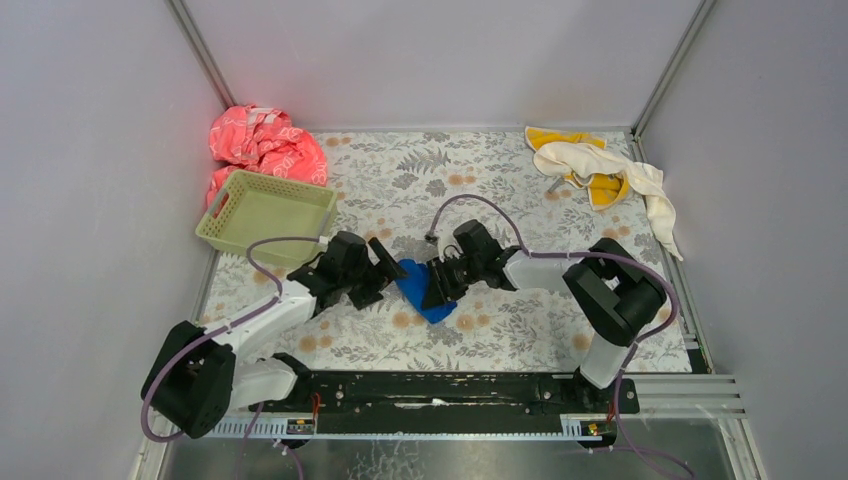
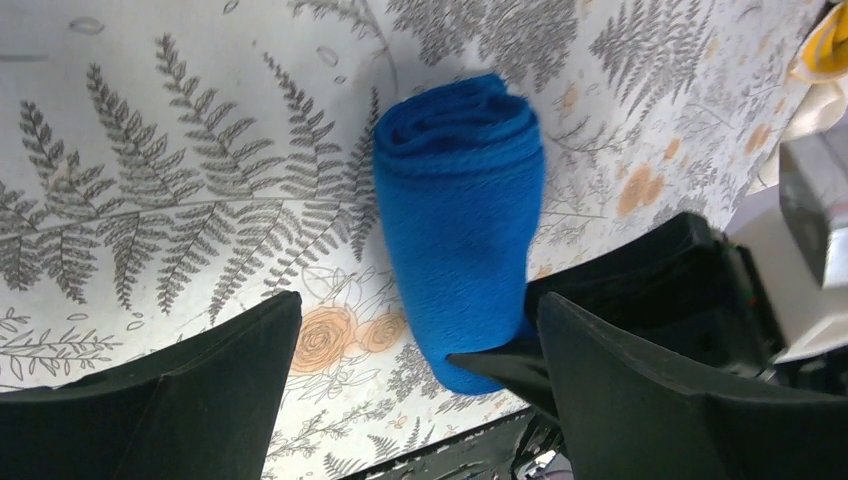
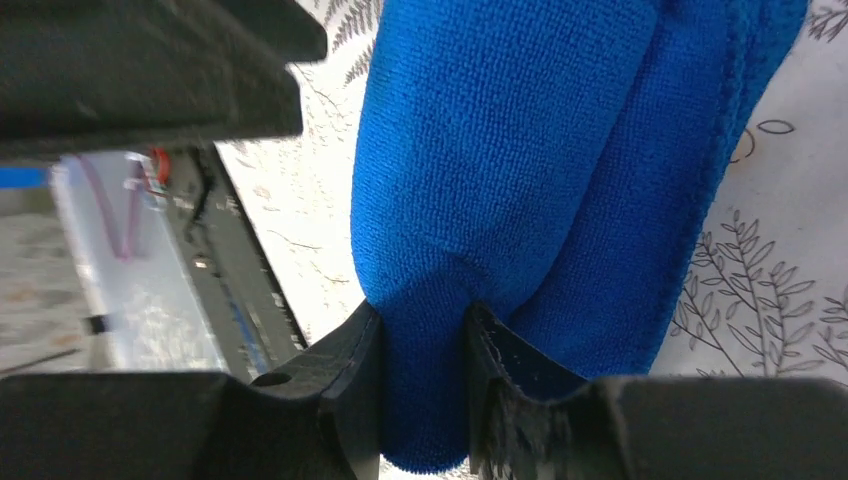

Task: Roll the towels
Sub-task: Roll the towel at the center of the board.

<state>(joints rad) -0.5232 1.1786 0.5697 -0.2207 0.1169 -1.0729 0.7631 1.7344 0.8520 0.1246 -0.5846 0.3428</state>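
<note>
The royal blue towel [image 1: 422, 292] lies rolled up on the patterned mat at the middle of the table. It shows as a roll in the left wrist view [image 2: 462, 230]. My right gripper [image 1: 440, 284] is shut on a fold of the blue towel [image 3: 500, 200], pinching it between its fingers. My left gripper [image 1: 385, 270] is open just left of the roll, its jaws spread wide with the roll ahead between them [image 2: 420, 340]. The cream-white towel [image 1: 610, 170] lies draped over the yellow-orange towel [image 1: 603, 186] at the back right corner.
A pale green basket [image 1: 228, 230] stands at the back left. A pink-red patterned cloth [image 1: 262, 145] lies behind it. The floral mat [image 1: 520, 330] covers the table. Grey walls close in on three sides. A black rail [image 1: 450, 390] runs along the near edge.
</note>
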